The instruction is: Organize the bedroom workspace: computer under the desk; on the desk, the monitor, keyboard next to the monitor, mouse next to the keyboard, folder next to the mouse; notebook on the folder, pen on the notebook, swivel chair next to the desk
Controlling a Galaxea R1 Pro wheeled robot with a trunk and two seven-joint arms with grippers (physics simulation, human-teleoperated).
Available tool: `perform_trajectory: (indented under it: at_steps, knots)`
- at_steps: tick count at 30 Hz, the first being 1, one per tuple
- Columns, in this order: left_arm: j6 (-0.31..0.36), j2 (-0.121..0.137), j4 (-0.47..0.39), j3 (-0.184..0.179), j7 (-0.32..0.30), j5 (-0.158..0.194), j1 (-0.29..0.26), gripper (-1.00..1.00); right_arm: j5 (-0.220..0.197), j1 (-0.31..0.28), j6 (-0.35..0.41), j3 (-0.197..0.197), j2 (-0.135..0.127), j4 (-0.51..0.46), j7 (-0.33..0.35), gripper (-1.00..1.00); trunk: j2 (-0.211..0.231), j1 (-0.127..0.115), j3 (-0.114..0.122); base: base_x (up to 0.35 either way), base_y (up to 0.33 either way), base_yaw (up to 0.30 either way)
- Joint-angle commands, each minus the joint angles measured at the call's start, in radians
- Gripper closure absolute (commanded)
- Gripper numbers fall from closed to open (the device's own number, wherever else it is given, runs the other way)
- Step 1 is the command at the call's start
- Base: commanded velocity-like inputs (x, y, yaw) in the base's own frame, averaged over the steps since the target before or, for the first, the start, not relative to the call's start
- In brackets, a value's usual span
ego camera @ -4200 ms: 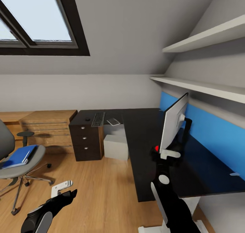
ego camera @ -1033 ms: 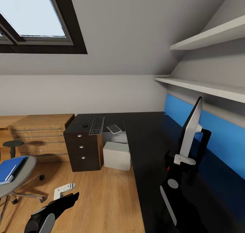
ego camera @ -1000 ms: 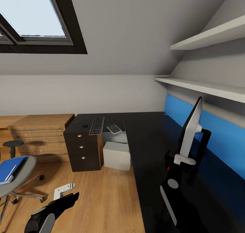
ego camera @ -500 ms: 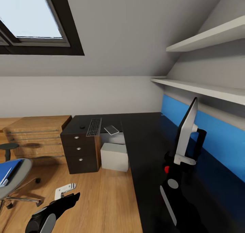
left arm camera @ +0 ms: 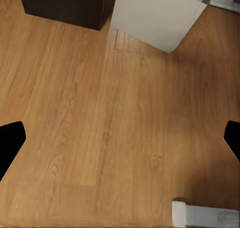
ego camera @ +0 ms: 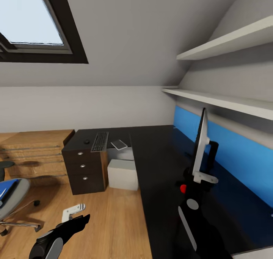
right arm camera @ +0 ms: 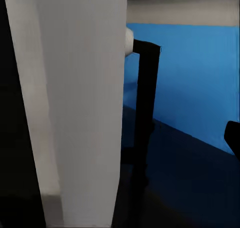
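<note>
I look down over a dark L-shaped desk surface (ego camera: 159,164) under a sloped ceiling; my right fingers (ego camera: 197,177) sit at the lower edge of the thin white flat-panel monitor (ego camera: 200,143), which stands upright on its black stand (ego camera: 212,153) near the blue wall panel (ego camera: 235,156); the right wrist view shows the monitor's pale back (right arm camera: 75,103) very close, with one dark fingertip (right arm camera: 233,135) at the frame edge; I cannot tell whether these fingers are clamped on the panel or merely beside it.

My left fingers (ego camera: 74,212) hang spread apart over the wooden floor (ego camera: 110,221), holding nothing.

The relation that matters: the slim grey keyboard (ego camera: 99,141) lies far ahead on the surface's short wing, its long axis running away from me; the small dark mouse (ego camera: 87,141) sits just beside it, and a flat grey notebook-like slab (ego camera: 119,144) lies on its other side; all are well apart from the monitor, and, I judge, nearer my left arm.

The white box-shaped computer (ego camera: 122,174) stands on the floor under the surface beside the dark drawer unit (ego camera: 82,168); the grey swivel chair (ego camera: 13,194) with the blue folder (ego camera: 5,187) sits at my far left.
</note>
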Motion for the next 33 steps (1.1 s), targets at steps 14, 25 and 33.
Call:
perform_trajectory:
  at_steps: [14,25,33]
  knots:
    - [0.002,0.001,-0.001,-0.001,0.010,0.011,-0.001,-1.00,0.003,-0.001,-0.001,0.002,0.000,0.001,-0.005,-1.00,-0.001,0.000,-0.001,-0.042,-0.182,0.000]
    - [0.002,0.001,-0.002,0.000,0.010,0.012,-0.001,-1.00,0.003,-0.001,-0.001,0.005,0.000,0.001,-0.005,-1.00,-0.001,0.000,-0.001,0.000,-0.157,0.000]
    - [0.002,0.001,-0.001,-0.001,0.010,0.012,-0.001,-1.00,0.003,-0.001,-0.001,0.007,0.000,0.001,-0.005,-1.00,-0.001,0.000,-0.001,-0.100,-0.068,0.000]
